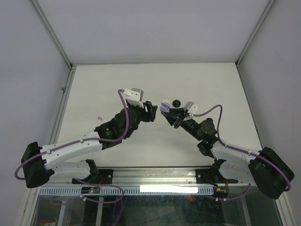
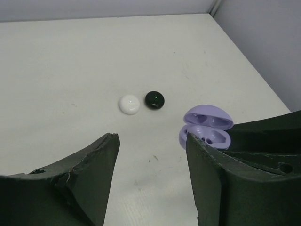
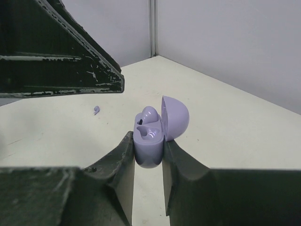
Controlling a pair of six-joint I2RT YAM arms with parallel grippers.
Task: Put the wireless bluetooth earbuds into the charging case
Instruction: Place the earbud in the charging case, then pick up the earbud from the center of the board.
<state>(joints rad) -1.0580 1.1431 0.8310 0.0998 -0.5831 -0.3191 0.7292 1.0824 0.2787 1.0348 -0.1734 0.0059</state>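
I hold the lavender case (image 3: pixel 175 117), lid up, clamped in my right pincer (image 3: pixel 148 146), while the loose lavender earbud (image 1: pixel 99 117) lies on the table (image 1: pixel 141 80) well left of my nearer left pincer (image 2: pixel 153 141), whose jaws gape empty.

We see a robotics lab test cell. A plain white table (image 1: pixel 155 80) is boxed in by blank, pale grey panels on the left (image 1: pixel 23 70), right (image 1: pixel 280 70) and far (image 1: pixel 150 23) sides, joined by slim metal frame posts (image 1: pixel 52 33). Along the table's near edge runs an aluminium rail (image 1: pixel 155 175). Two black-and-white robot arms are bolted to it side by side, the left arm (image 1: pixel 75 148) and the right arm (image 1: pixel 235 153), each trailing purple cables (image 1: pixel 123 110). Just in front of the rail sits a slotted white cable duct (image 1: pixel 61 190).
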